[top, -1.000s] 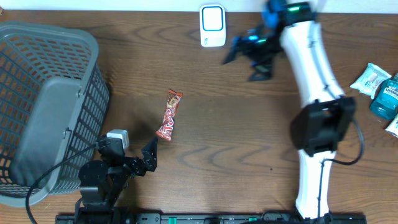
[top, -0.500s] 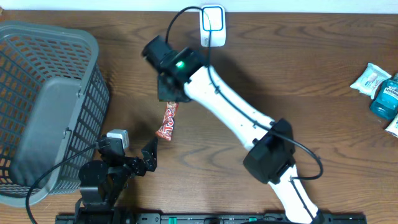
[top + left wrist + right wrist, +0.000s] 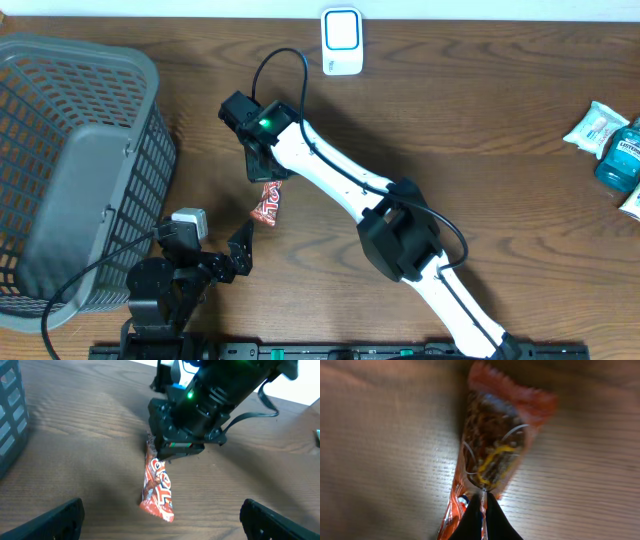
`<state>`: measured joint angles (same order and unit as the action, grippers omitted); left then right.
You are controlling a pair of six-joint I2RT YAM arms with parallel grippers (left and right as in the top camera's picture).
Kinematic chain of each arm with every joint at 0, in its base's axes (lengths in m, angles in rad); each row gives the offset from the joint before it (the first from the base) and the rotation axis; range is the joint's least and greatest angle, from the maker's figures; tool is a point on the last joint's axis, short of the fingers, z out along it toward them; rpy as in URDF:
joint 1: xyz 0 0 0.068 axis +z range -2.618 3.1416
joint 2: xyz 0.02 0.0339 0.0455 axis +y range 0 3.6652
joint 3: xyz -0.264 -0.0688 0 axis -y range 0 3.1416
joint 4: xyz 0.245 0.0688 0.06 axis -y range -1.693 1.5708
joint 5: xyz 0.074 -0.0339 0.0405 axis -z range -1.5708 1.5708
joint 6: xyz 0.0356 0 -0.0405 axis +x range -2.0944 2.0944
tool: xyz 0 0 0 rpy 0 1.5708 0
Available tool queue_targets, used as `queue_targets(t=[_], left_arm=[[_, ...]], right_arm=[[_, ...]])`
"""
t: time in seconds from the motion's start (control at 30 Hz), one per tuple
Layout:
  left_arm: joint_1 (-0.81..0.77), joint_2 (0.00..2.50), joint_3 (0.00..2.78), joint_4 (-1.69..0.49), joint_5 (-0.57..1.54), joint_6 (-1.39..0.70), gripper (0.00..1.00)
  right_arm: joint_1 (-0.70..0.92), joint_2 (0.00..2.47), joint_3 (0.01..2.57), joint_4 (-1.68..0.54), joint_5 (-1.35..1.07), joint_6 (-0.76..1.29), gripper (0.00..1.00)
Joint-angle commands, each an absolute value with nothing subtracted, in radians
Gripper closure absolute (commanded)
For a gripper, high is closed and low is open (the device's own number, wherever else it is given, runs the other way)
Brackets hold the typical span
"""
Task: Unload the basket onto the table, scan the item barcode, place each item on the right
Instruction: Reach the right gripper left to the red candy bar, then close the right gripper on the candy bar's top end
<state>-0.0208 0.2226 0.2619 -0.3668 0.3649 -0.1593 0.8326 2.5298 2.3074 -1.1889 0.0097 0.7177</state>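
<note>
The item is a red-orange candy bar (image 3: 267, 206) lying on the wooden table left of centre. My right gripper (image 3: 262, 174) has come down on its far end, and in the right wrist view the two black fingers (image 3: 470, 520) are pinched together on the wrapper (image 3: 495, 445). The left wrist view shows the candy bar (image 3: 157, 485) flat on the wood, with the right gripper (image 3: 175, 449) over its top end. My left gripper (image 3: 161, 525) is open just in front of the bar's near end, touching nothing. A white scanner (image 3: 342, 40) stands at the table's back edge.
A grey mesh basket (image 3: 60, 150) fills the left side of the table. Packets (image 3: 598, 125) and a teal bottle (image 3: 620, 160) lie at the far right edge. The right arm (image 3: 340, 190) stretches diagonally across the middle of the table.
The right arm swung from beside the scanner over to the candy bar, lowered onto its far end, and its jaws went from open to shut on it. The left arm stayed still.
</note>
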Motion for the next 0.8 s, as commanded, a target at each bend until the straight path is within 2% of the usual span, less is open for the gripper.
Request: queue_targets(t=[0.0, 0.4, 0.67, 0.77], left_arm=[[-0.023, 0.219, 0.265, -0.366, 0.374, -0.15, 0.0], [-0.023, 0.219, 0.265, -0.366, 0.374, -0.15, 0.01], [-0.023, 0.219, 0.265, -0.366, 0.374, -0.15, 0.01], [-0.023, 0.219, 0.265, -0.366, 0.374, -0.15, 0.01]], right_arm=[[0.842, 2.556, 2.305, -1.201, -0.056, 0.658, 0.99], [0.837, 2.664, 2.305, -1.249, -0.09, 0.587, 0.99], [0.758, 2.516, 2.321, -1.382, 0.16, 0.579, 0.99], [0.746, 2.456, 2.321, -1.41, 0.124, 0.577, 0.99]])
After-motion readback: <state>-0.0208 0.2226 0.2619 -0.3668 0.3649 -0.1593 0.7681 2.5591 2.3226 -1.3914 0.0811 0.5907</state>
